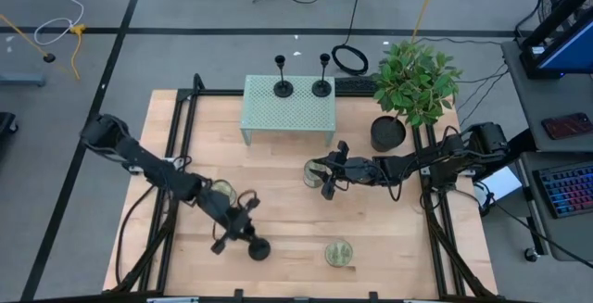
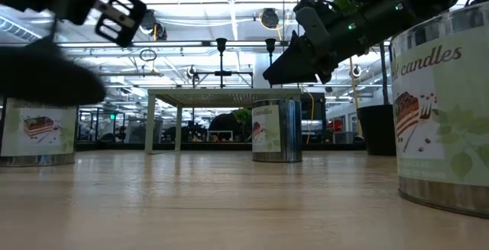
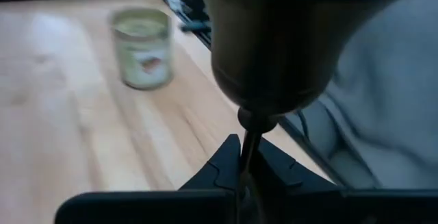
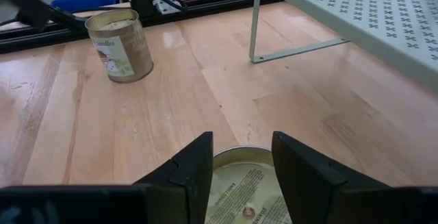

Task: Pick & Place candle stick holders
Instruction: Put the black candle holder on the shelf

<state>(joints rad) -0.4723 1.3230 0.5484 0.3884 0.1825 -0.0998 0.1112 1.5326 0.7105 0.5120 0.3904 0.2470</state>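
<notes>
Two black candle stick holders [image 1: 283, 88] [image 1: 321, 87] stand upright by their round bases on a pale-green perforated shelf [image 1: 289, 108] at the table's far side. My left gripper [image 1: 241, 231] is shut on the third holder [image 1: 259, 247] near the table's front; its candle cup fills much of the left wrist view [image 3: 274, 46]. My right gripper [image 1: 327, 181] is open, its fingers [image 4: 185, 169] standing above a candle jar [image 4: 243, 183] without touching it. My left gripper pinches the holder's thin stem [image 3: 248, 138] between its two fingers, just below the candle cup. The fingers lie across the stem. The holder is tilted, its base [image 2: 38, 74] pointing away from the gripper, and it is lifted clear of the table.
Two more pale-green candle jars stand on the table, one at left centre [image 1: 222, 190] and one near the front edge [image 1: 338, 252]. A black plant pot [image 1: 389, 132] with a leafy plant stands at the far right. Black frame rails [image 1: 176, 145] run along both sides.
</notes>
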